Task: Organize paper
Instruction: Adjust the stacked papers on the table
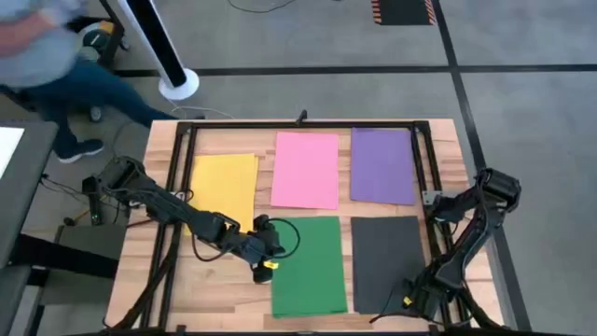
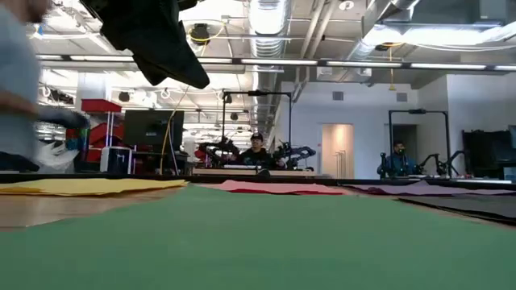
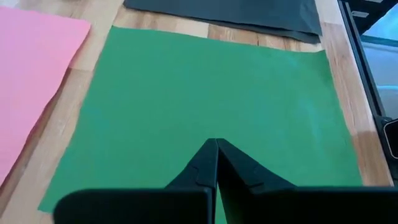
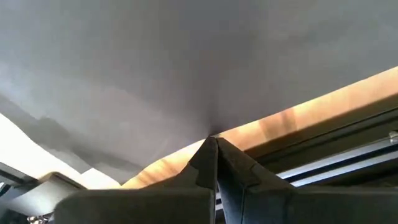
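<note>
Five sheets of paper lie flat on the wooden table: yellow (image 1: 224, 187), pink (image 1: 306, 170) and purple (image 1: 382, 165) in the far row, green (image 1: 308, 266) and black (image 1: 387, 263) in the near row. My left gripper (image 1: 266, 259) is shut and stands over the green sheet (image 3: 211, 93) at its left edge. In the low view it hangs above the table (image 2: 157, 36). My right gripper (image 1: 410, 297) is shut at the black sheet's right edge, near its near corner. My left gripper: its shut tips do not touch the green sheet. My right gripper meets the black sheet's right edge (image 4: 214, 127) with its shut fingertips, slanting down from the table's right side. Only the very edge is at the tips. The rest of the sheet lies on the table.
A black metal frame (image 1: 424, 177) runs around the sheets, with rails close to the right gripper (image 4: 336, 165). A person (image 1: 47, 65) moves beyond the table's far left corner, by a white pole base (image 1: 177, 84). Bare wood (image 1: 224, 280) shows left of the green sheet.
</note>
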Motion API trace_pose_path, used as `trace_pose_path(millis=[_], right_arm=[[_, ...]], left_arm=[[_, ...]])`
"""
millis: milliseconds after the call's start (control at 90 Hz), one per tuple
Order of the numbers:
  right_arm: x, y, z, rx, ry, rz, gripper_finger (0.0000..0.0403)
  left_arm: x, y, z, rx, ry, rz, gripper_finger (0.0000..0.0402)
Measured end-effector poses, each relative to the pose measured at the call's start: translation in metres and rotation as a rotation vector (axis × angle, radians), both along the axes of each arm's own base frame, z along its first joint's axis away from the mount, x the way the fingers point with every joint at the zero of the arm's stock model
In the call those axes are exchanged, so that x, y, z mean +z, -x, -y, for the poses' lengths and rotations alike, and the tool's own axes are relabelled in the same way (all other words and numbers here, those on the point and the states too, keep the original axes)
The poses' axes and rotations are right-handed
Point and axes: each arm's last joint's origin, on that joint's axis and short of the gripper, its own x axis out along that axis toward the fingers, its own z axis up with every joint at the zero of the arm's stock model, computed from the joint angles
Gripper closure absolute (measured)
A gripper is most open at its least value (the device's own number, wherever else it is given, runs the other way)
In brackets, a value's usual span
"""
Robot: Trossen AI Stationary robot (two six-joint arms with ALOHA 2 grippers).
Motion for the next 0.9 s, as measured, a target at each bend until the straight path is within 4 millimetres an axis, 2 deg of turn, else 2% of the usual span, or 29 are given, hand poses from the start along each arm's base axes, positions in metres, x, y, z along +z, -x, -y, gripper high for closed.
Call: trace_pose_path(millis=[900], right_arm=[[0.0037, -0.0024, -0.0026, 0.044, -0.044, -0.009, 0.0403]], left_arm=[[-0.0012, 0.0012, -0.0013, 0.017, -0.021, -0.012, 0.0401]])
